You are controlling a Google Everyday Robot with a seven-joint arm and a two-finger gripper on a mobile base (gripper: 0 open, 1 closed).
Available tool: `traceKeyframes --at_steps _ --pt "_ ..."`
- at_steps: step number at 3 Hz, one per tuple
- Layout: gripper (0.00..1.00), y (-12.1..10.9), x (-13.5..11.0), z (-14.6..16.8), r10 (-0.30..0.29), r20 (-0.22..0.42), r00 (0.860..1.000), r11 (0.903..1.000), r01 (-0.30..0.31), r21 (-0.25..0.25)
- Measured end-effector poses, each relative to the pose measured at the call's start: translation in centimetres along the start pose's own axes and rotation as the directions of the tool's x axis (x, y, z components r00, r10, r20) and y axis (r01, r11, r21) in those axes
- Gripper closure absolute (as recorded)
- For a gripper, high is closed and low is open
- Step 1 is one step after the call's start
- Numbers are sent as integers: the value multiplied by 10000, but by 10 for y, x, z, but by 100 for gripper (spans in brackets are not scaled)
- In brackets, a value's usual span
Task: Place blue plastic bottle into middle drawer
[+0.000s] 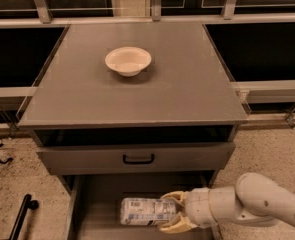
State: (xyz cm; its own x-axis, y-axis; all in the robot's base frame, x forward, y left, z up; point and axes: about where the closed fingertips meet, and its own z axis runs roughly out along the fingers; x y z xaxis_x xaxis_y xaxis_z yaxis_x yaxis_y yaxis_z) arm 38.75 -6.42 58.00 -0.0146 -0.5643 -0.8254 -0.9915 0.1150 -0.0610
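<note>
The blue plastic bottle (146, 211), clear with a white-and-pale-blue label, is held on its side over the pulled-out middle drawer (94, 204), a grey metal drawer with a flat floor. My gripper (173, 213) reaches in from the right and is shut on the bottle's right end, its cream fingers (173, 227) above and below it. I cannot tell if the bottle touches the drawer floor. The bottle's cap is hidden.
A cream bowl (128, 60) stands on the grey cabinet top (187, 89). A closed drawer front with a black handle (138, 159) sits above the open drawer. A speckled floor lies either side, with a black object (22, 215) at the left.
</note>
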Motion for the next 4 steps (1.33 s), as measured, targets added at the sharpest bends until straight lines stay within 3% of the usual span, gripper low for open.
traceKeyframes --at_steps 1,2,4 --pt "100 7 23 34 -260 -761 9968 9992 236 -331" --pt "100 6 45 73 -329 -1976 9797 9966 174 -800" --pt "100 0 58 80 -411 -2110 9766 9981 306 -530"
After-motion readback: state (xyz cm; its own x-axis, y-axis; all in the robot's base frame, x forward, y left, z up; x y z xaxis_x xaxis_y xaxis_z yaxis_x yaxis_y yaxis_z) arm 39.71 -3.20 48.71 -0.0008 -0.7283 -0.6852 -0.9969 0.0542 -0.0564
